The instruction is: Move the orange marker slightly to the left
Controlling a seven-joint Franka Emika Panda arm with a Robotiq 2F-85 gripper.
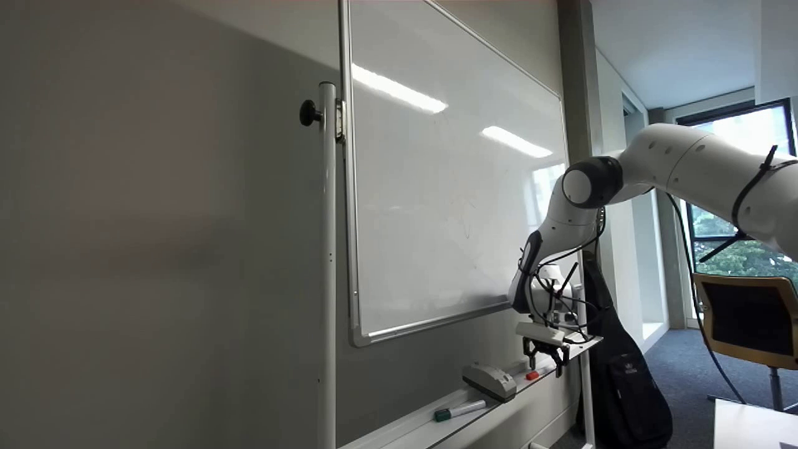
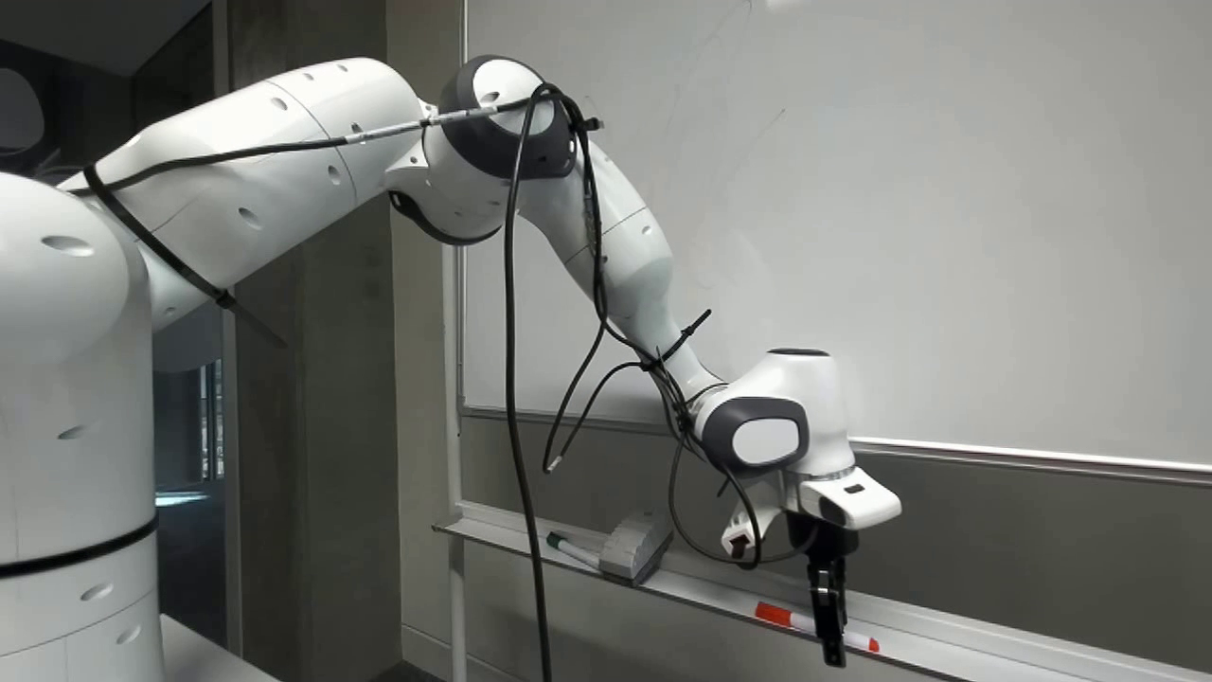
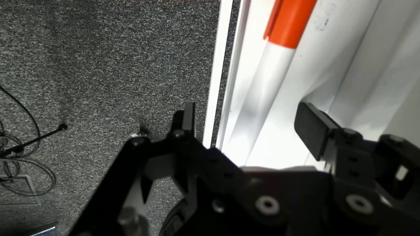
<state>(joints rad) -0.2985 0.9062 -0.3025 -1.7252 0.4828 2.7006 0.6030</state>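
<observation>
**Wrist view: jaws spread either side of the orange marker point(image 3: 274, 62)**

The marker lies on its side on the pale ledge point(image 3: 323, 59), aligned one o'clock to seven o'clock. Its red-orange cap point(image 3: 292, 23) takes the one o'clock end; its white barrel point(image 3: 261, 95) runs down toward seven o'clock, where the gripper point(image 3: 249, 122) hides the rest. The jaws stand wide apart, the barrel between them with a visible gap on both sides. The nine o'clock fingertip point(image 3: 188, 118) shows against grey carpet point(image 3: 115, 65), out past the ledge's rim; the three o'clock fingertip point(image 3: 310, 129) shows over the ledge itself. How low the tips reach beside the marker, I cannot tell.

In an exterior view, the fingers point(image 2: 828, 606) point to six o'clock and cross in front of the marker: the cap shows at their nine o'clock, the red-orange tail end at their four o'clock. From the marker, toward ten o'clock along the same ledge, sits a grey eraser block point(image 2: 636, 547). A green-capped marker point(image 2: 579, 554) lies just beside it, at its nine o'clock; whether the two touch is unclear.

In an exterior view, the whiteboard point(image 1: 436, 206) stands at the gripper's eleven o'clock, a chair point(image 1: 745, 318) between two and three o'clock, and a black bag point(image 1: 629, 380) between three and four.
</observation>
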